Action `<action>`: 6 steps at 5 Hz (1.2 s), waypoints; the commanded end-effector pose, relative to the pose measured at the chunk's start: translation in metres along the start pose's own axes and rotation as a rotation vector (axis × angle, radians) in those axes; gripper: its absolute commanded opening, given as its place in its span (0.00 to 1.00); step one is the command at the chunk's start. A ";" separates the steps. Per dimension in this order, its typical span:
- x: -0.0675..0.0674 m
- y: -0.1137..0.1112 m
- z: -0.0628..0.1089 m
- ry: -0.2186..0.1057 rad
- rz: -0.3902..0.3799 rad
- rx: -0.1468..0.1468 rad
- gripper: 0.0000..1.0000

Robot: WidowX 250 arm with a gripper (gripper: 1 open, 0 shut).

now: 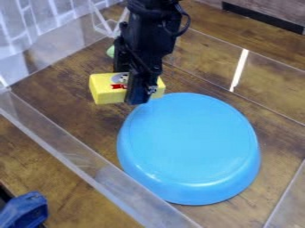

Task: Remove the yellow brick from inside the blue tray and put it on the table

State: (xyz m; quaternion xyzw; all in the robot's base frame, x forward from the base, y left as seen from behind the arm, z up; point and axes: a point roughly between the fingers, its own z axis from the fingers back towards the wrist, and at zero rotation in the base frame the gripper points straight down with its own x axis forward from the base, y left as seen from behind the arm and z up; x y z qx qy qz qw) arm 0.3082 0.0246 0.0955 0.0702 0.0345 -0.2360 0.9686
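brick (109,88) of yellow colour, marked with red and white on the side facing the camera, was situated left of centre in the upper half of the frame. the black tool (136,92), reaching down from the top edge, was closed on it, pinching the brick toward its right-hand part; a little yellow also showed to the right of the tool. the blue tray (188,150), round and wide, occupied the lower centre and right of the frame. the brick lay outside the tray's outline, near its upper left rim. the counter (53,82), brown with wood grain, extended beneath and around the tray, and bore a pale strip (240,65) at the upper right. a clear plastic wall (89,165) ran diagonally from the left edge toward the bottom centre. a green object (112,52) was partly hidden behind the tool at the upper left, and a blue object (24,211) was visible in the lower left corner.
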 end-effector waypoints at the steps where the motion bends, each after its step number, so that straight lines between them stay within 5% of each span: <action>1: 0.000 0.018 0.028 -0.083 0.023 0.060 0.00; 2: 0.001 0.023 0.025 -0.085 0.017 0.072 1.00; 6: -0.006 0.034 -0.015 -0.092 -0.003 0.066 1.00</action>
